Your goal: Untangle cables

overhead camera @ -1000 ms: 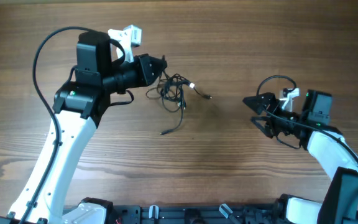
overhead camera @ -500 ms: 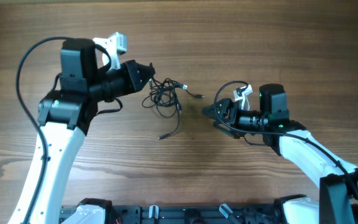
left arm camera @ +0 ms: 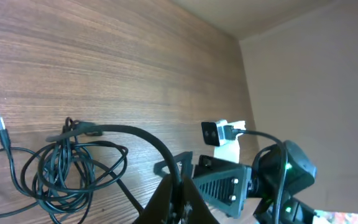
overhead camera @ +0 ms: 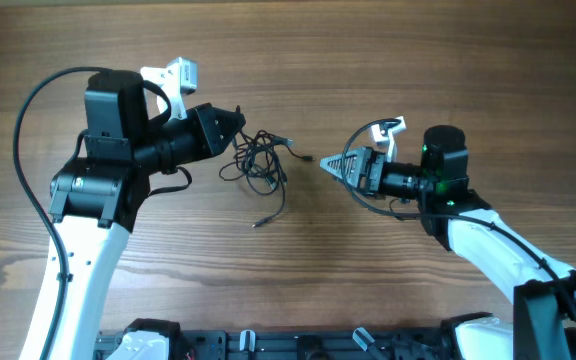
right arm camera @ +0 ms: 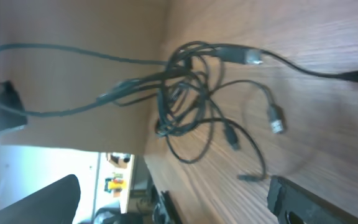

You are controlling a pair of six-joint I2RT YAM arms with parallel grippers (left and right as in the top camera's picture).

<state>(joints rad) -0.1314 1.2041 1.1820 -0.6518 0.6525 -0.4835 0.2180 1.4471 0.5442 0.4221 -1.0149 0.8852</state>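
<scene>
A tangle of thin black cables (overhead camera: 259, 165) hangs above the wooden table at centre. My left gripper (overhead camera: 236, 122) is at the tangle's upper left, shut on one black strand that arcs up out of the bundle; the left wrist view shows its fingers (left arm camera: 180, 202) pinched on that strand above the tangle (left arm camera: 61, 168). My right gripper (overhead camera: 330, 165) points left, open and empty, just right of a loose plug end (overhead camera: 306, 158). The right wrist view shows the tangle (right arm camera: 188, 106) ahead and one finger (right arm camera: 309, 199) at the bottom right.
A second loose cable end (overhead camera: 258, 221) trails toward the table's front. Bare wooden table (overhead camera: 418, 60) lies below the tangle. My right gripper also shows in the left wrist view (left arm camera: 219, 183), close behind the left fingers.
The right arm has swung left from the table's right side to just beside the tangle. The left gripper has shifted left, carrying the tangle slightly with it.
</scene>
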